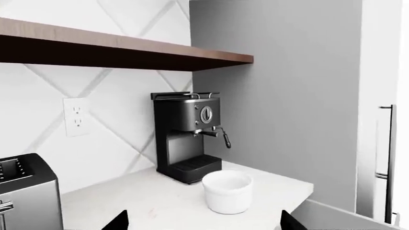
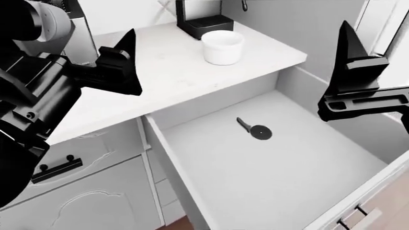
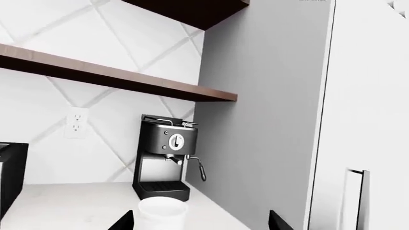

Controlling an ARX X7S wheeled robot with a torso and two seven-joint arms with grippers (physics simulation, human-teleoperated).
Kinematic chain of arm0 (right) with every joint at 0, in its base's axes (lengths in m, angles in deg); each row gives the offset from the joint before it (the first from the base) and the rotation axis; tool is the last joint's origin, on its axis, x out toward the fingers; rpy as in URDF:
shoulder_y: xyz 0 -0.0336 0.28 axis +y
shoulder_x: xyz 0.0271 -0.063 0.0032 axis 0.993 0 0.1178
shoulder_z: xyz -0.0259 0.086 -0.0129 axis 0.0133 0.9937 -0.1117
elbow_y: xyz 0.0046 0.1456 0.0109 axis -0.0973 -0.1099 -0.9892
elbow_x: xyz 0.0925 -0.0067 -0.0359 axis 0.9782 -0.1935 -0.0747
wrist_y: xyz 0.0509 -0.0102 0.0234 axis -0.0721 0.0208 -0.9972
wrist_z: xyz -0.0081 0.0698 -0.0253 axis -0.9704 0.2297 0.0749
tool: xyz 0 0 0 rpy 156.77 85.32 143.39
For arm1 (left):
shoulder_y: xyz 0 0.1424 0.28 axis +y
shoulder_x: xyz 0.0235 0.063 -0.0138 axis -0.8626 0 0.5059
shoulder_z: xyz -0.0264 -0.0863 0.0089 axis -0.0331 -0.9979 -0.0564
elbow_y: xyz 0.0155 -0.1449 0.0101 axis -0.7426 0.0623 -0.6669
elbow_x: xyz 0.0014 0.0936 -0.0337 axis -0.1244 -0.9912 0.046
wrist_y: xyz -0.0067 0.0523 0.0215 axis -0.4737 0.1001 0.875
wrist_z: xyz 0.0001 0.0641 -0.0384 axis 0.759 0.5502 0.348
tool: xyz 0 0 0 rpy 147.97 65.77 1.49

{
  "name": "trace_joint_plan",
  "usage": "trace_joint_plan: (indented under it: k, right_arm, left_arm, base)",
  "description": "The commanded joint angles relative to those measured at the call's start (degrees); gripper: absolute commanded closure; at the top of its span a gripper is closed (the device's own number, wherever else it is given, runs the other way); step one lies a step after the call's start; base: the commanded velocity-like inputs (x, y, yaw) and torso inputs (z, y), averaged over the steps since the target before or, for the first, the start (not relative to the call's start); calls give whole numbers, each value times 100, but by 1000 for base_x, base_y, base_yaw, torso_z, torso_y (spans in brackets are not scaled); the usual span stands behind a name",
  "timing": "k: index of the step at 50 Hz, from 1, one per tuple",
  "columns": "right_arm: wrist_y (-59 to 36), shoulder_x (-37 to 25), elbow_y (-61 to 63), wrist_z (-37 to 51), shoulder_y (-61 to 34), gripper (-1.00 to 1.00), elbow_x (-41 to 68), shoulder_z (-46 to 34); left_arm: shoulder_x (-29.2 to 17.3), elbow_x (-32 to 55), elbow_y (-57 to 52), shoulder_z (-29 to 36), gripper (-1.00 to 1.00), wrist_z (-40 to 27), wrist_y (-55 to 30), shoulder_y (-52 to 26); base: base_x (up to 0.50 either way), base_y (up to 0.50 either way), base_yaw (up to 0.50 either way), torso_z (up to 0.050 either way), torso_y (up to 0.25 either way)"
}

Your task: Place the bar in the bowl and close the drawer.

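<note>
Black left gripper and right gripper both spread, empty, raised. Bar not visible anywhere; drawer pulled out, only pizza cutter inside. Bowl near counter's back right corner by coffee machine. Risk: grabbing cutter instead. White veined counter, grey wall

drawer open – floor bare save cutter mid-back | counter free in front of bowl | espresso machine just behind bowl
</note>
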Motion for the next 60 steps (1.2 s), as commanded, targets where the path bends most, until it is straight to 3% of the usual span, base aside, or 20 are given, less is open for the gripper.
trace_joint_plan:
  k: [1, 8, 21, 40, 60]
  right_arm:
    - [73, 92, 1, -158, 25, -100, -124, 145]
    - [93, 73, -19, -150, 31, -100, -139, 134]
    - [-46, -22, 15, -86, -197, -100, -153, -143]
    - [32, -162, -55, 58, -392, -100, -52, -267]
    - [-10, -541, -1155, 418, -1936, -100, 536, -1096]
  left_arm:
    - [137, -144, 25, -179, -100, 69, 19, 7]
    - [149, -113, 22, -202, -100, 64, 14, 3]
    - [148, -56, 33, -252, -100, 68, -23, -32]
    - [171, -41, 99, -304, -100, 108, -160, -119]
    - [242, 205, 407, -467, -100, 248, -740, -684]
  base:
    - [0, 0, -500, 0, 0]
    - [0, 0, -500, 0, 0]
    - [3, 5, -11, 0, 0]
    - [240, 365, 0, 0, 0]
    - [0, 0, 0, 0, 0]
